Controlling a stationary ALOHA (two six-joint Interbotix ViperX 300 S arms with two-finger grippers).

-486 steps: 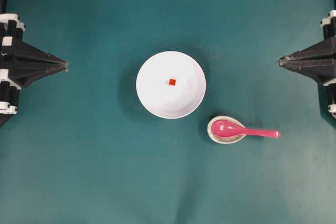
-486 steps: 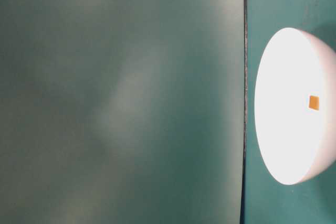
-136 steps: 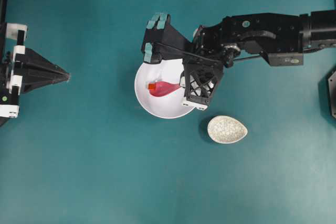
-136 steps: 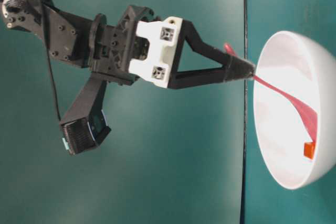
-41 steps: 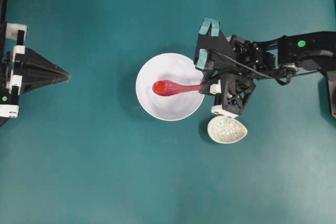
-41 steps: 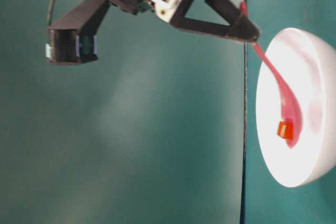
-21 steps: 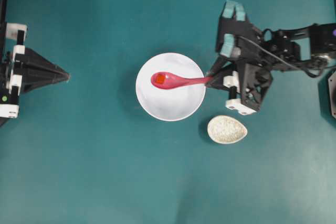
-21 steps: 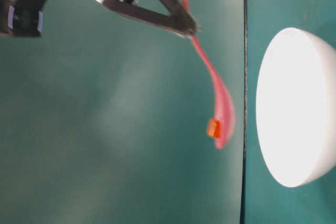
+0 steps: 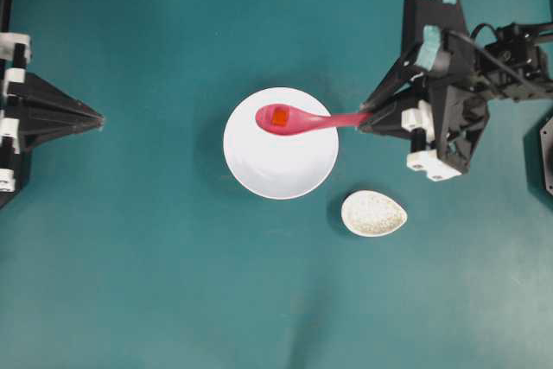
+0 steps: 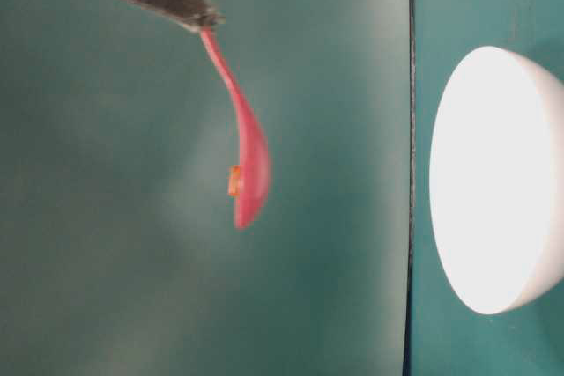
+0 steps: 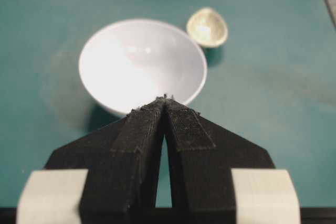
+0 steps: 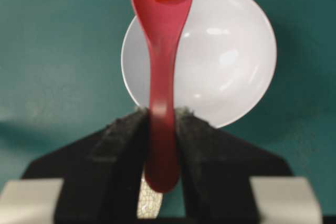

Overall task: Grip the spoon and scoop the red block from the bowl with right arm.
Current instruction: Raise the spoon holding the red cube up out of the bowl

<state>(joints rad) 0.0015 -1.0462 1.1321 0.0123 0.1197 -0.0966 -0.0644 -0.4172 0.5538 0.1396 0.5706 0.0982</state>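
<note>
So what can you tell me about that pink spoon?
The spoon is glossy magenta-pink, plastic by its look, with an oval scoop and a straight tapering handle. The right gripper is shut on its handle, holding it in the air well above the white bowl. The small red block sits in its scoop. Nothing else touches it.

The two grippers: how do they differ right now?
The right gripper is shut on the spoon, which carries the red block above the bowl; the left gripper is shut on nothing. The right reaches toward the bowl; the left sits back at the table edge. Both are black and pointed.
</note>
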